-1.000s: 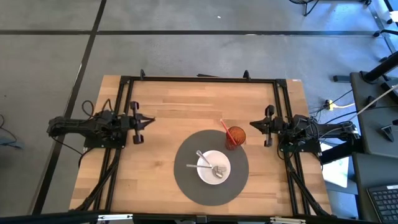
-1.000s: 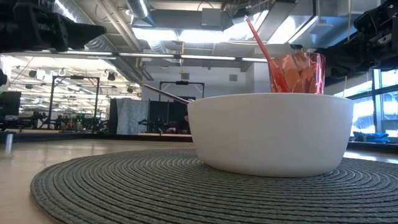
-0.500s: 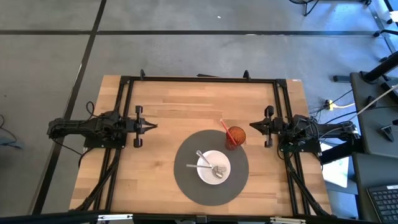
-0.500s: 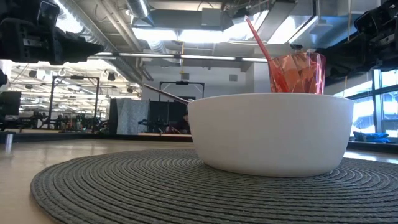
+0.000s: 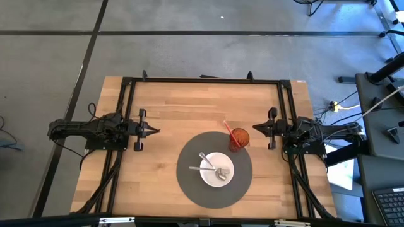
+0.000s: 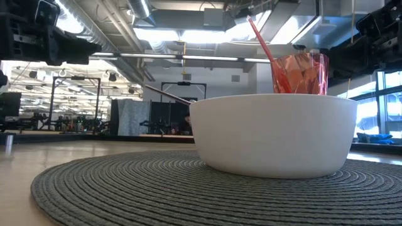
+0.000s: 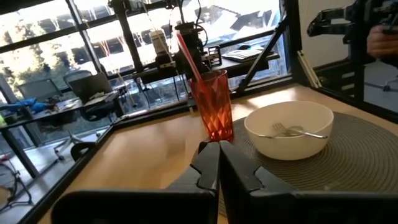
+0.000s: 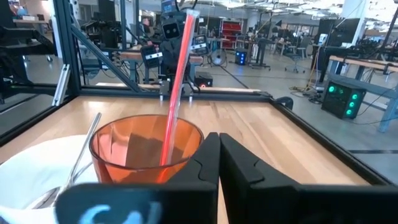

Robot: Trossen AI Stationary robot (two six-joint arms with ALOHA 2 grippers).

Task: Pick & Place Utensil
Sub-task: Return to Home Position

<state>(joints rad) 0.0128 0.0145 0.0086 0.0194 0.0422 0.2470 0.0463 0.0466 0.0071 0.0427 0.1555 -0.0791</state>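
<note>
- White bowl [image 5: 230, 171]: I see it on the gray mat [image 5: 189, 184], at the middle of the mat. Contents: a fork [image 5: 203, 168] and a second metal utensil [image 5: 207, 160], handles pointing left and overlapping the rim.
- Orange cup [image 5: 238, 137]: upright on the far right edge of the mat, just beside the bowl. Contents: one orange straw [image 5: 228, 128], leaning up and left out of the cup.
- Left gripper [image 5: 154, 129]: over the left part of the table [image 5: 183, 104], well apart from the mat; my left wrist view shows its fingers [image 7: 208, 165] pressed together on nothing.
- Right gripper [image 5: 255, 128]: near the cup's right side, fingers [image 8: 208, 163] together, holding nothing.
- Low view only: the bowl wall hides the contents; one handle pokes past the rim, with the cup and straw rising behind.
- Left wrist view only: the fork's tines resting inside the bowl.
</note>
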